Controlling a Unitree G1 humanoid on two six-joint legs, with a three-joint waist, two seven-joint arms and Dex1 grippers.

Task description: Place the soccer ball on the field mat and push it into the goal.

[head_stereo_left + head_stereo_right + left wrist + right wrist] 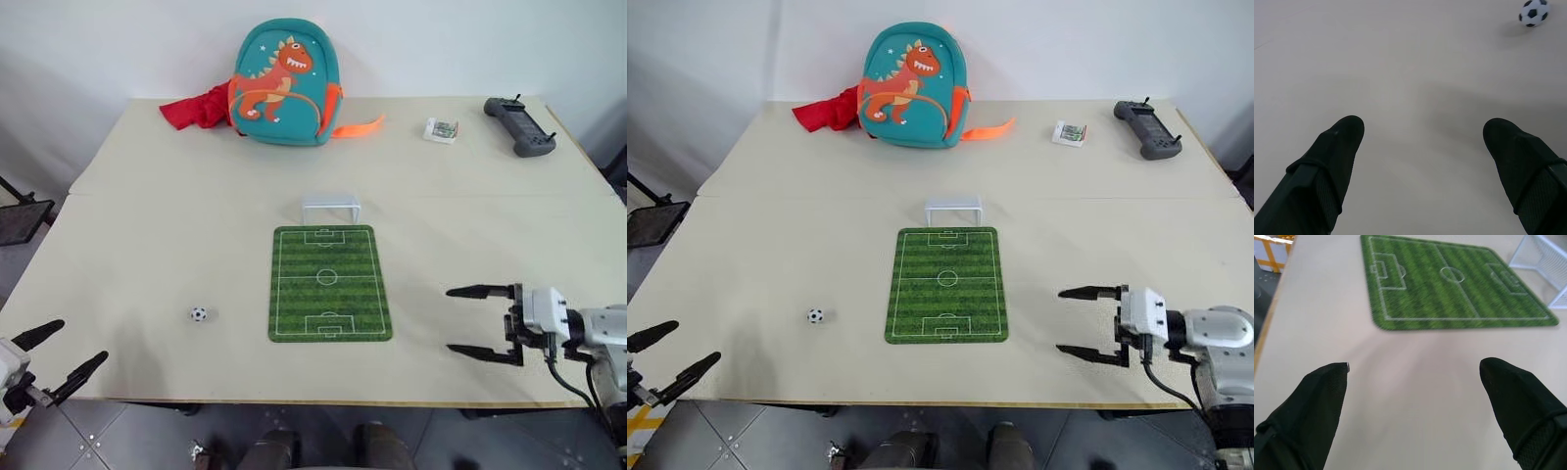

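Note:
The soccer ball [199, 314], tiny and white with black patches, rests on the bare table left of the field mat [329, 283]; it also shows in the left wrist view [1533, 12]. The green striped mat lies flat at the table's centre, and the white goal [331, 209] stands just beyond its far end. My left gripper [67, 352] hovers open at the table's near left corner, well short of the ball. To the right of the mat my right gripper [454, 319] is open, its fingers pointing left toward the mat [1449, 284], nothing between them.
A teal dinosaur backpack [282, 83] with a red cloth [196, 108] beside it stands at the table's far edge. A small white box [441, 130] and a dark handheld controller [520, 126] lie at the far right. The table's front edge [294, 399] runs just below both grippers.

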